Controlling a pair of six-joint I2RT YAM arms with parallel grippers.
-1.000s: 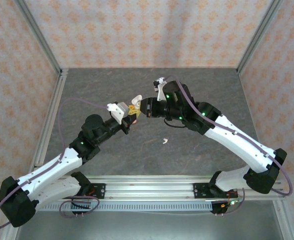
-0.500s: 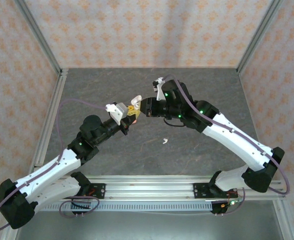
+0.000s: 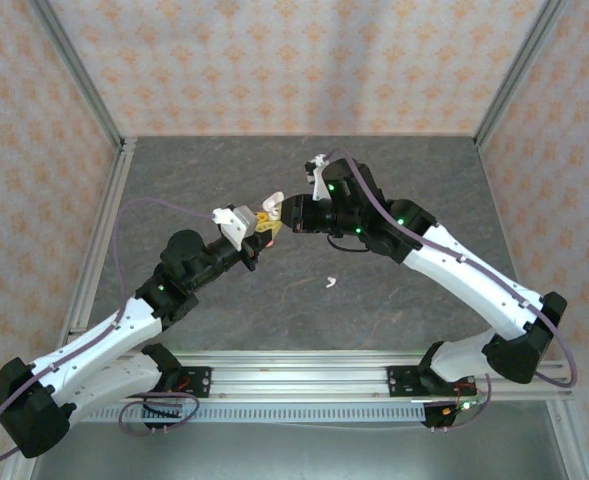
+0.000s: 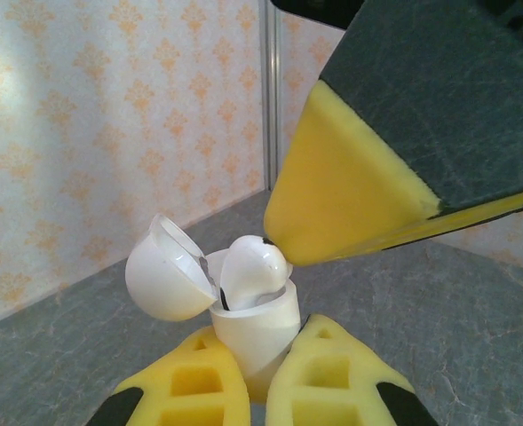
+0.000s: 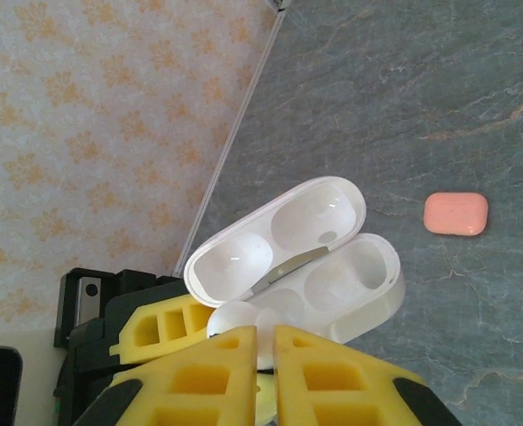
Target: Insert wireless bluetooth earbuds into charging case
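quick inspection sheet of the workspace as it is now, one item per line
surface: grey marbled table
job's things: white case open, lid tipped back, white earbud sitting in it; second white earbud loose on table; pink case shut, on table
clutter: nothing seen
grippers: left gripper shut on white case; right gripper shut, tip on the seated earbud
cables: purple cable looped along each arm, clear of fingers
surroundings: patterned walls, metal frame

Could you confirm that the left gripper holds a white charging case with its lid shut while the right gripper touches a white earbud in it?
Not quite: the lid stands open, as the left wrist view shows. Otherwise yes: the left gripper holds the white charging case, and the right gripper touches a white earbud in it.
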